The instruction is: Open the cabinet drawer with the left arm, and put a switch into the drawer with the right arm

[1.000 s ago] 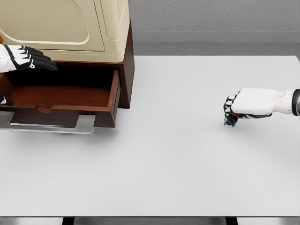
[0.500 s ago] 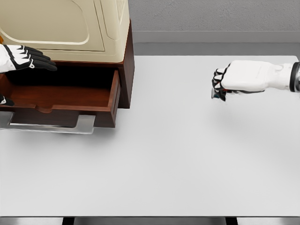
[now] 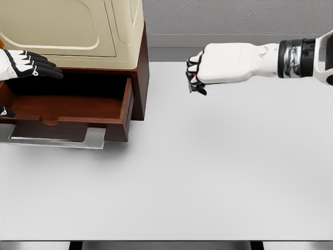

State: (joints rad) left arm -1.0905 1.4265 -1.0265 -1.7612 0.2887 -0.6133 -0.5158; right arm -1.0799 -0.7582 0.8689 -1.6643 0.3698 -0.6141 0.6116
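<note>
One white table (image 3: 208, 177) (grey wall (image 3: 234, 15) behind).

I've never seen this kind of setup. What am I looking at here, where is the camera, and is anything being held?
This is a simulator render seen from a camera on a humanoid robot's head, looking down at a white table. At upper left stands a cream-topped dark wooden cabinet with its wooden drawer pulled open. The left hand, white with black fingers, rests flat at the cabinet above the drawer. The right hand hangs above the table, fingers curled around a small dark object, presumably the switch, barely visible.
</note>
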